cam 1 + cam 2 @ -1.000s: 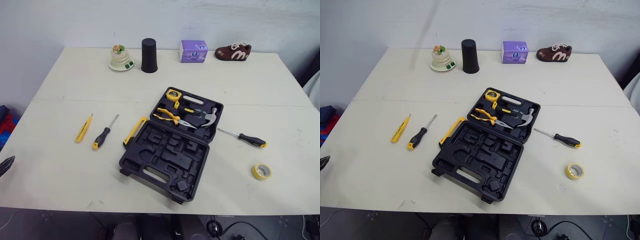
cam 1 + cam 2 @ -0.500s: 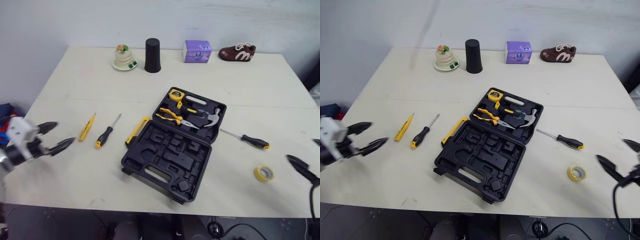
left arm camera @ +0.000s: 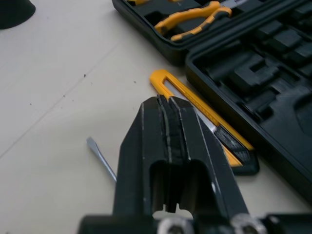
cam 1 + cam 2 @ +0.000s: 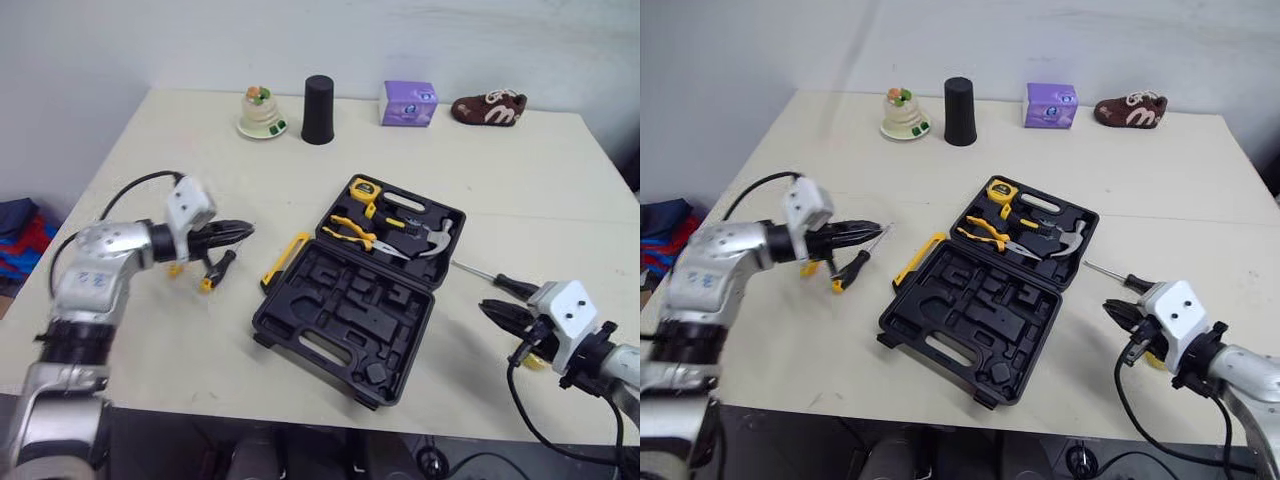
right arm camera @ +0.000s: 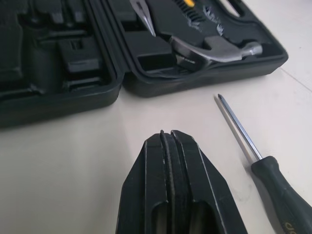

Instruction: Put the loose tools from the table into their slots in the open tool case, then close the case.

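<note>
Left gripper [image 4: 236, 230] and right gripper [image 4: 492, 311] both hang empty, fingers pressed together, low over opposite sides of a pale table [image 4: 520, 170]. Between them a black tool case [image 4: 345, 310] lies open flat. Its near half shows vacant moulded slots, while a hammer [image 4: 432, 240] sits bedded in the far half. A yellow utility knife [image 4: 283, 258] lies just beside the case. A screwdriver [image 4: 216, 270] lies below the left gripper and another near the right, so each arm seems placed by its nearest tool.
</note>
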